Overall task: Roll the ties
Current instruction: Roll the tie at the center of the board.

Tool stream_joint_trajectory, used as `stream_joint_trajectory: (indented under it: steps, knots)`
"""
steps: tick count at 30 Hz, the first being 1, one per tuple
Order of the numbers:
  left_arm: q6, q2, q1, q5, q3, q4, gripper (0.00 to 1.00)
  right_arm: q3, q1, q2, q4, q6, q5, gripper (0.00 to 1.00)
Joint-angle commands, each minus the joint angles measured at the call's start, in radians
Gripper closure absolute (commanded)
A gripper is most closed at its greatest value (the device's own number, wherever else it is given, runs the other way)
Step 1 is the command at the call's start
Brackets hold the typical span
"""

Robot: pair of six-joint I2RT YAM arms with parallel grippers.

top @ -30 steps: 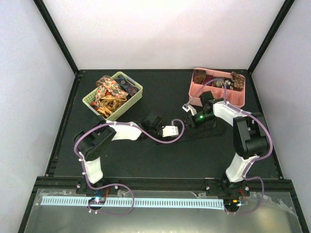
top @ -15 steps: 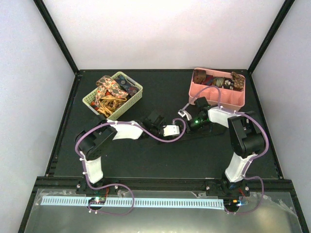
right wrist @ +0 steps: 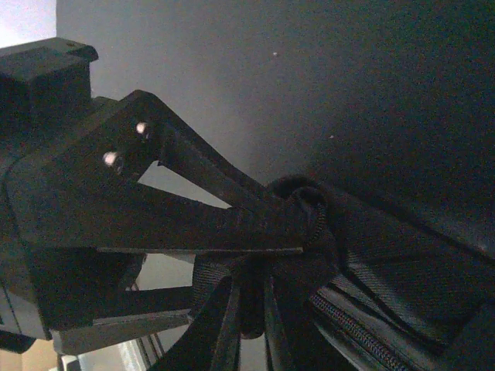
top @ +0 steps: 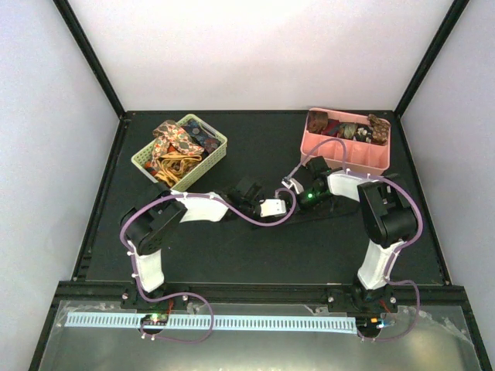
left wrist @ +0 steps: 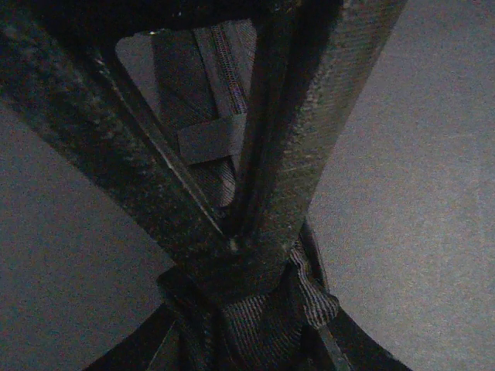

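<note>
Your two tools meet mid-worktop on one dark tie. The left tool is pressed together on a bunch of its cloth. The right tool, just right of it, pinches the curled end of the same strip.

From that shared grip the tie's long axis appears to run right, under your right forearm, though it is hard to pick out from above, dark on dark. The loose length therefore lies on the right arm's side, and I judge any rolling has to travel that way.

The worktop is flat and matte, with open room near and left of the tools. A green basket of loose ties sits far left. A pink bin with coils sits far right, close behind your right arm, so watch that elbow.
</note>
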Motion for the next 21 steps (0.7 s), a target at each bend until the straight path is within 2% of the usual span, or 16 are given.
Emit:
stream_joint_trajectory:
  steps: [1, 3, 9, 11, 12, 19, 21]
  knots:
    - [-0.002, 0.075, -0.006, -0.088, -0.013, -0.125, 0.67, 0.013, 0.011, 0.021, -0.023, -0.028, 0.035, 0.94]
    - [-0.021, 0.074, -0.005, -0.089, -0.010, -0.121, 0.60, 0.015, 0.011, 0.030, -0.033, -0.036, 0.042, 0.98]
    - [-0.087, 0.009, 0.015, -0.053, -0.031, -0.035, 0.27, 0.011, 0.004, 0.035, -0.054, -0.066, 0.085, 0.98]
    - [-0.116, -0.035, 0.029, -0.027, -0.056, 0.022, 0.05, 0.006, 0.002, 0.029, -0.057, -0.073, 0.106, 0.98]
    - [-0.128, -0.057, 0.032, -0.018, -0.064, 0.046, 0.02, 0.003, 0.001, 0.024, -0.056, -0.075, 0.118, 0.98]
    - [-0.245, -0.230, 0.078, 0.068, -0.135, 0.213, 0.01, -0.004, -0.014, 0.011, -0.052, -0.078, 0.154, 0.98]
    - [-0.271, -0.263, 0.091, 0.055, -0.124, 0.191, 0.01, -0.004, -0.017, 0.011, -0.055, -0.084, 0.166, 0.98]
